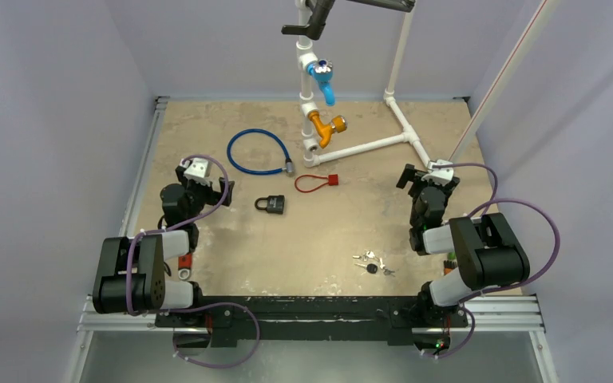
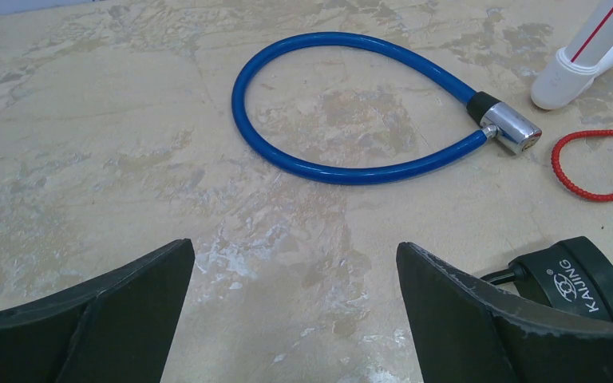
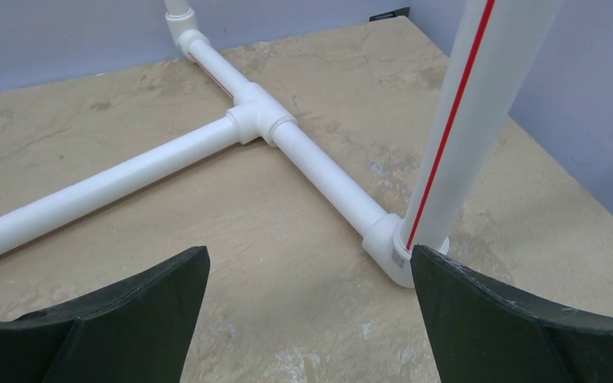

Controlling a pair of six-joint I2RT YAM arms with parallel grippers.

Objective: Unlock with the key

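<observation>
Top external view: the bunch of keys lies flat on the desk at about 5 o'clock from its middle, just at 9 o'clock of the right arm's elbow. The black padlock sits at 9 o'clock from the middle, near the left tool. That tool is released, its jaws spread wide over bare desk, with the padlock at its 4 o'clock in the left wrist view. The right tool is also released and grasps nothing. It faces the white pipe frame, well apart from the keys.

The keys look thin, light, hard and slick, and lying flat they offer little edge. They would likely skid under a pinch, so the broader dark head of one key seems the best place to take hold. The padlock looks dense and rigid. Clamping across its flat body, clear of the shackle and keyhole end, should steady it. Where the keyhole faces I cannot tell. A blue cable lock at 11 o'clock and a red cord loop lie apart from both.
</observation>
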